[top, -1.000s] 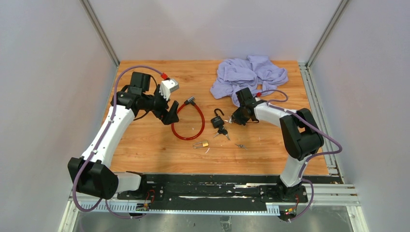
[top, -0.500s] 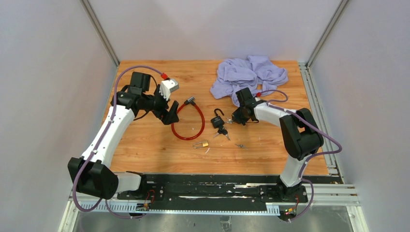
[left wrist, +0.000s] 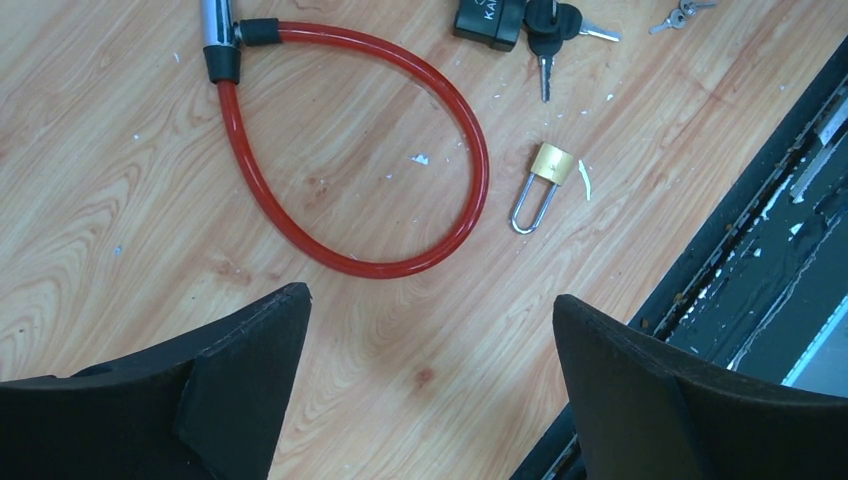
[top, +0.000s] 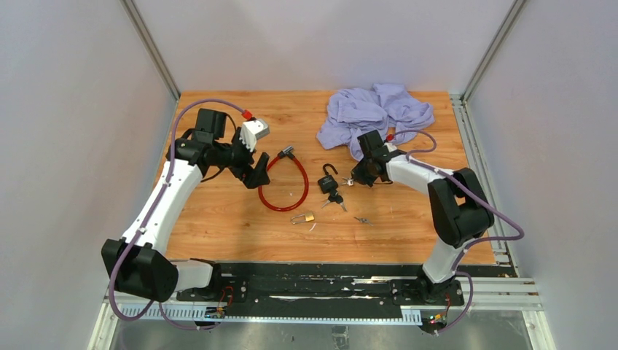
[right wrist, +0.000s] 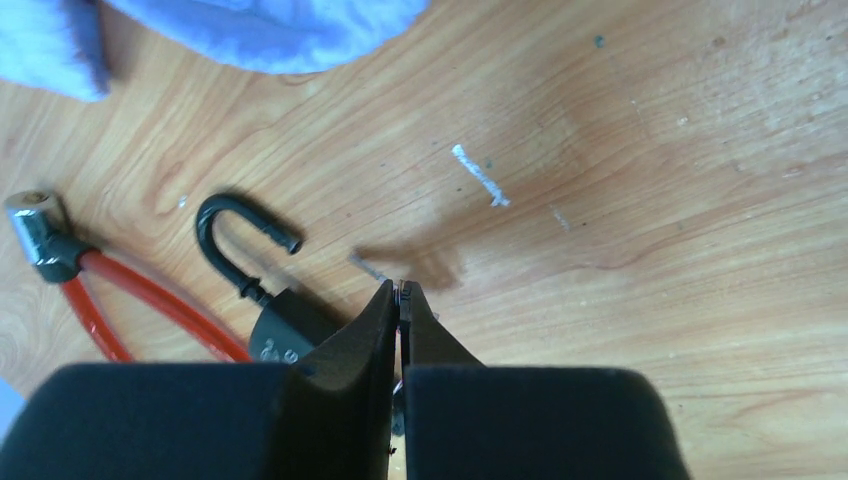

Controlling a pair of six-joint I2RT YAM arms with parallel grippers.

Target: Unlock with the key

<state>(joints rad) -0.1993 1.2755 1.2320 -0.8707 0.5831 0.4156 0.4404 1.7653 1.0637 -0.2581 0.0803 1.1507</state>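
Loose keys (top: 362, 219): a small silver pair on the table (top: 218, 226), nearest the bases and apart from every lock.
Brass padlock (top: 304, 218): lies flat just below the red loop, with its shackle seated as far as I can see. To me it looks like the one left to open.
Black padlock (top: 329, 182): mid-table, with one end of the shackle swung free, so it looks undone. The black-headed keys (left wrist: 545, 20) touch its lower end.
Right gripper (right wrist: 400, 295): low over the wood just right of the black padlock, fingers pressed together. A thin glint sits between the tips, but I cannot tell if a key is caught. I judge the step to be picking up a key. It should lift slowly and check that something comes up with it. The blade should stick out clear of the pads so it can be lined up with a keyway.
Cable lock (top: 284, 186): a red loop left of the black padlock, its metal head at the far end.
Left gripper (left wrist: 430, 310): hovers by the loop's left side, fingers wide apart, holding nothing. It could pin the lock body, or the lock may skid when the key turns.
Cloth (top: 375, 109): a purple heap at the far right, close behind the right wrist.
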